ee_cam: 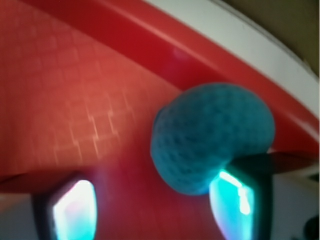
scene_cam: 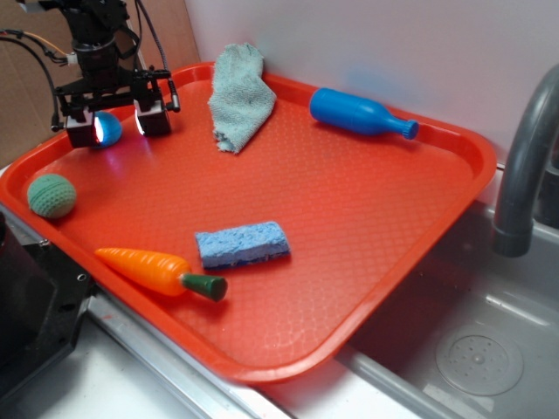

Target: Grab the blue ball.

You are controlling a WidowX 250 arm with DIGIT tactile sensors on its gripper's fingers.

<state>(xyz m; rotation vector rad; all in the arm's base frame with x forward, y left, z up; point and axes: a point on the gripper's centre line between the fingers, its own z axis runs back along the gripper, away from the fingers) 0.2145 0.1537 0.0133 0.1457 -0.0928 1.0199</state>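
Exterior view: orange-red tray [scene_cam: 367,236] set tilted, a grey sink [scene_cam: 472,349] at its 4 o'clock and a grey faucet [scene_cam: 524,157] at 3 o'clock.

End effector [scene_cam: 118,122] low over the tray's 10 o'clock corner, fingers spread. The blue ball [scene_cam: 107,127] sits on the tray floor in that corner, close to the rim, showing beside the finger [scene_cam: 80,129] on the picture's left and partly hidden by it.

Wrist view: blue ball [ee_cam: 212,135], knitted texture, lies against one lit finger pad [ee_cam: 239,200] at 5 o'clock; the other pad [ee_cam: 75,210] at 7 o'clock stands apart from it, bare tray floor between. The ball is not pinched from both sides. Tray rim [ee_cam: 165,45] runs just behind the ball.

Other items on the tray, exterior view:
- green knitted ball [scene_cam: 51,195], 9 o'clock edge, well apart from the blue one.
- toy carrot [scene_cam: 157,271], 7 o'clock.
- blue sponge [scene_cam: 242,244], near centre, just beside the carrot's green end.
- grey-green cloth [scene_cam: 240,94], 12 o'clock, draped onto the rim.
- glossy blue bottle [scene_cam: 358,113], lying on its side, 1 o'clock.
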